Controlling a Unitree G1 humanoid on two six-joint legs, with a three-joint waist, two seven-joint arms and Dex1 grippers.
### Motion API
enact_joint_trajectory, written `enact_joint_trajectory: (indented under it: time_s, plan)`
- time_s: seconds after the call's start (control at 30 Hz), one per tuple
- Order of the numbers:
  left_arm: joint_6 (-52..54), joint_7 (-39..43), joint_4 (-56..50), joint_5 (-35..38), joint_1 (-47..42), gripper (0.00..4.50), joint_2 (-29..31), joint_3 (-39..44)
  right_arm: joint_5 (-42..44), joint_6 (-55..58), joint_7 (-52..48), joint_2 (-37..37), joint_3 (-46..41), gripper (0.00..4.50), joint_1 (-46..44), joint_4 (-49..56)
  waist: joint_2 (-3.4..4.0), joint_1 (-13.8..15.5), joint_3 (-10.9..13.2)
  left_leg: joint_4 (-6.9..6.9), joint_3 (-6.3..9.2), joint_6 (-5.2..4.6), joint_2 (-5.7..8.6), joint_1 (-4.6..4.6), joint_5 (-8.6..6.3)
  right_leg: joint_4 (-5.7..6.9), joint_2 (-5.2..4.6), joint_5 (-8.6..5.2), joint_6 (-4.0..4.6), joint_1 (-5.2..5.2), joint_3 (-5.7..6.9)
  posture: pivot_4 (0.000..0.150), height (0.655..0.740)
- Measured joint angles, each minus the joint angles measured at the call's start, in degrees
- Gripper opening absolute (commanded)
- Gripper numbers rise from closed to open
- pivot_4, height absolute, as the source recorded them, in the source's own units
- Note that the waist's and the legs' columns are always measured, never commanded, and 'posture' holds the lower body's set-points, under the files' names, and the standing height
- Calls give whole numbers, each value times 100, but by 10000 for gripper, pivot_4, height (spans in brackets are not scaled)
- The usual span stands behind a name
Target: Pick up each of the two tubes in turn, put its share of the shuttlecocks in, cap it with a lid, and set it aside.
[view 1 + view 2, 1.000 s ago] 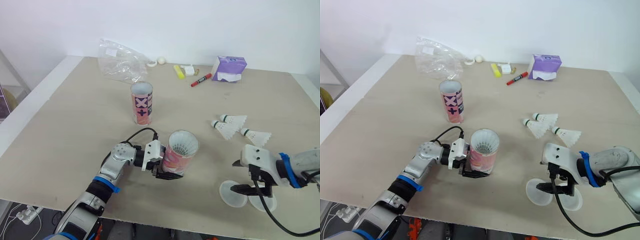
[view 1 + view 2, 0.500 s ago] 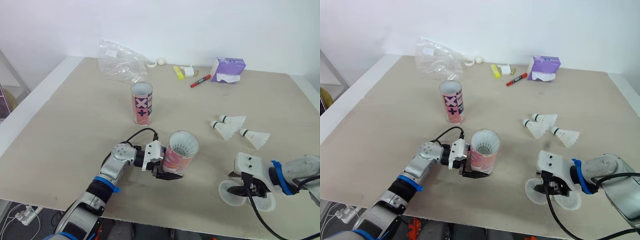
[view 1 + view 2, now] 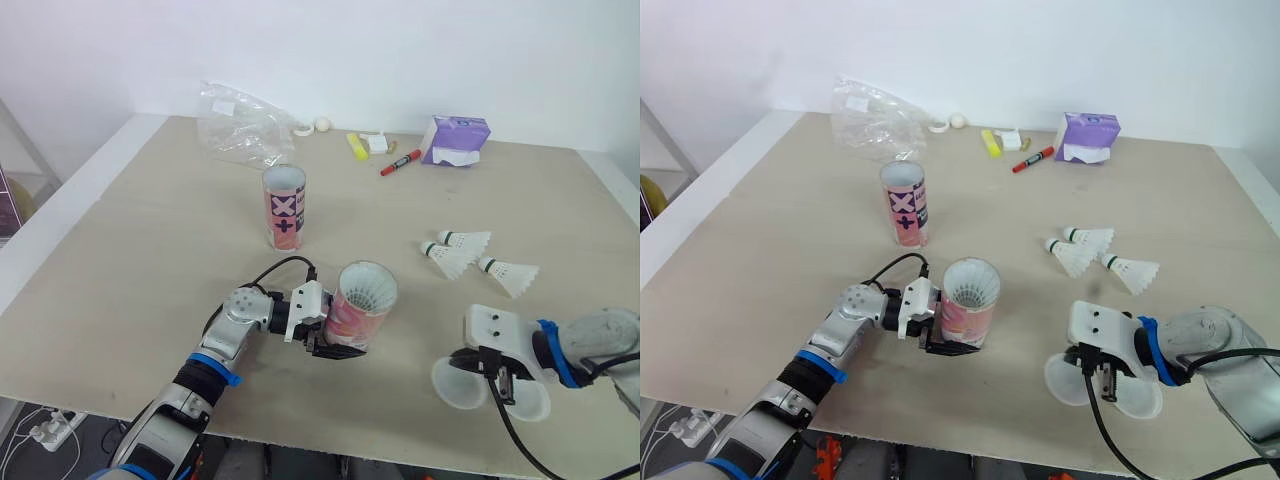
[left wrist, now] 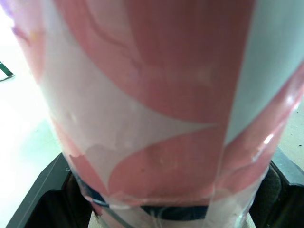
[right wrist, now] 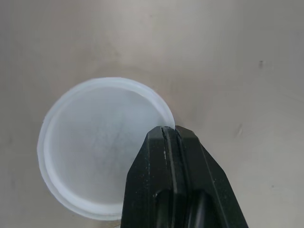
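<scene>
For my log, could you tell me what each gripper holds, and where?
The left gripper clamps the tube near its base; the right gripper pinches a lid by its rim.

The right hand (image 5: 169, 133), which was hanging open above the lids a second ago, is now pinching the rim of one lid (image 3: 455, 385) and shifting it slightly leftward.

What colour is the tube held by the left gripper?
The tube is pink and red with white and pale blue patches; clearest in the left wrist view.
</scene>
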State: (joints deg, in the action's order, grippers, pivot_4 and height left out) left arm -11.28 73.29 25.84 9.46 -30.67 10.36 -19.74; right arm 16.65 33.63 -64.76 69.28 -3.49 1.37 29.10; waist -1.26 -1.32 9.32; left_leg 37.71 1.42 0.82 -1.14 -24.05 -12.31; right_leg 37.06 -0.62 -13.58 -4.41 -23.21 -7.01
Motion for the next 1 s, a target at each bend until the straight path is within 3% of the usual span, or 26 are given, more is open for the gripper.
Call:
enact_joint_trajectory:
  time_s: [0.17,0.27,0.4,0.67,1.0]
  plan:
    - [0,-39,46,5,-11,37914,-14,17,718,-289,-570,159,-618,861,-1410,-44,14,-3,3,10,-3,-1,-3,2,1,-1,0,0,12,3,1,1500,7400]
    - [-2,-35,84,2,-39,37914,-23,38,1267,-209,-714,47,-480,861,-3221,-154,33,-9,5,10,-12,-1,-5,5,2,-1,-1,6,20,-1,-1,1500,7400]
    - [-32,-26,180,0,-82,37914,-64,26,1475,-109,-771,-367,137,861,-4446,-167,17,13,-1,8,3,-1,-7,1,2,-1,-1,-2,31,2,14,1500,7400]
    - [-97,-62,246,-19,-116,37914,-102,22,632,-452,-781,-1290,1630,861,-5006,-541,25,14,-2,13,-20,-4,0,-6,6,0,-27,10,26,-11,18,1500,7400]
    - [-107,-130,190,-20,-74,37914,-74,22,75,-1042,-1035,-1493,1832,861,-5011,-939,25,9,-2,12,-20,-4,0,-4,6,1,-28,12,27,-11,20,1500,7400]
